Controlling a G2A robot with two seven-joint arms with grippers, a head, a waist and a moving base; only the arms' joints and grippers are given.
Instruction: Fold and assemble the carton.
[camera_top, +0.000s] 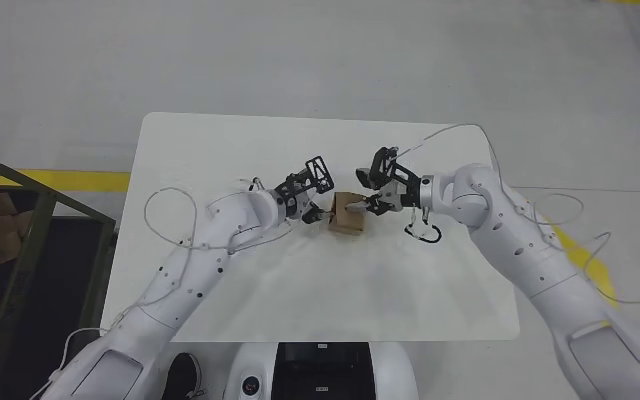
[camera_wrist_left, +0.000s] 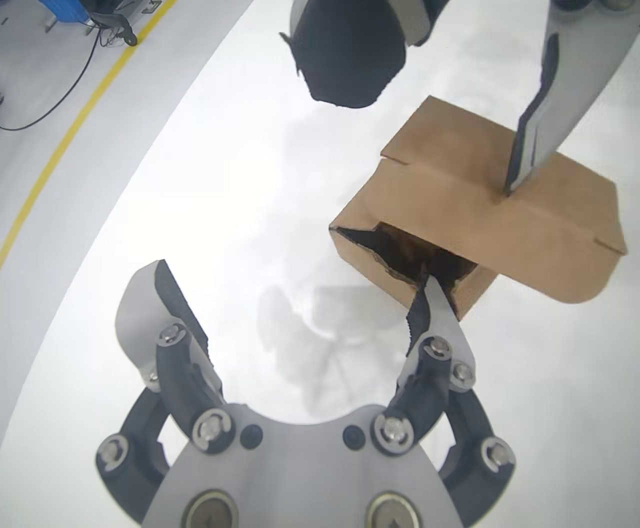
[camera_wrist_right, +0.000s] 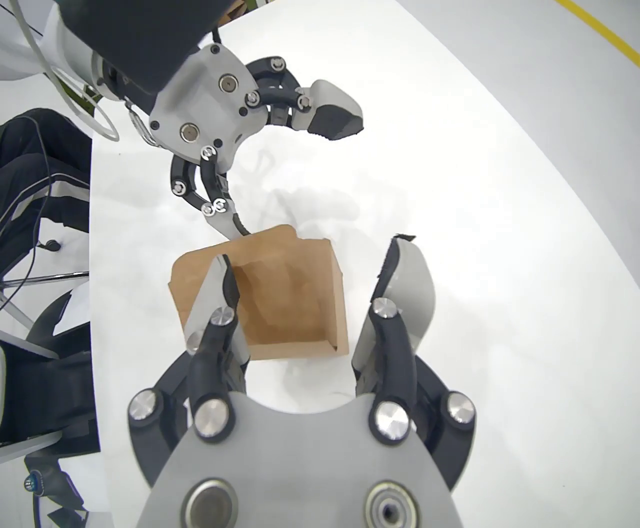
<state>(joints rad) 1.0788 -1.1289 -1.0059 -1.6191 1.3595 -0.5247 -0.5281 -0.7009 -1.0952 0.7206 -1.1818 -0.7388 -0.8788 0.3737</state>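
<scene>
Around the middle of the worktop: small brown carton, an arm coming in from each side.
So the left gripper is spread wide and isn't pinching anything. One fingertip is poked into the carton's torn open end, while the other hangs over bare worktop, well clear of it. The right gripper is spread too, with one finger tip touching the top panel at a crease and the other finger off to the side of the carton. The carton sits flat with its flaps only partly folded.
</scene>
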